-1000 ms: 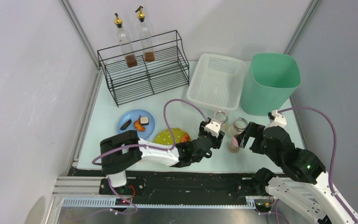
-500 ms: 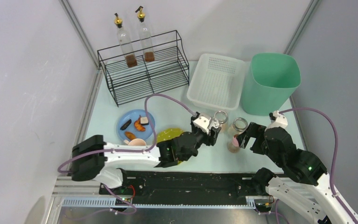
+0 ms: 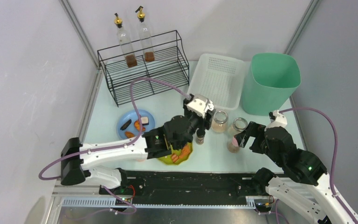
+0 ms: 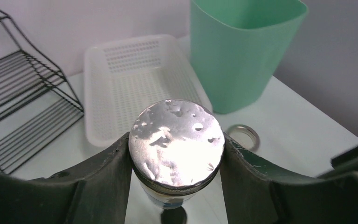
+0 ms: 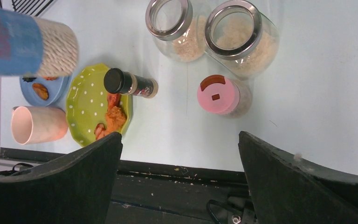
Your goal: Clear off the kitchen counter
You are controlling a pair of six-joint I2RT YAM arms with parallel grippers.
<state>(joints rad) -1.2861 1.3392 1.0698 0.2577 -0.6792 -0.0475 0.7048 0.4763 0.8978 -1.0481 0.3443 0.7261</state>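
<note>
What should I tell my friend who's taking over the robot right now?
Left gripper: shut on a silver-topped can, lifted off the kitchen counter, near the white basket.
Right gripper: open, holding nothing, hovering over the pink-lid shaker.
On the counter: two glass jars, a black-cap spice bottle, the shaker, a green plate and a blue plate with food, and a pink cup.
Done: nothing shows in the basket yet.
Left: put the can away, then everything else.
</note>
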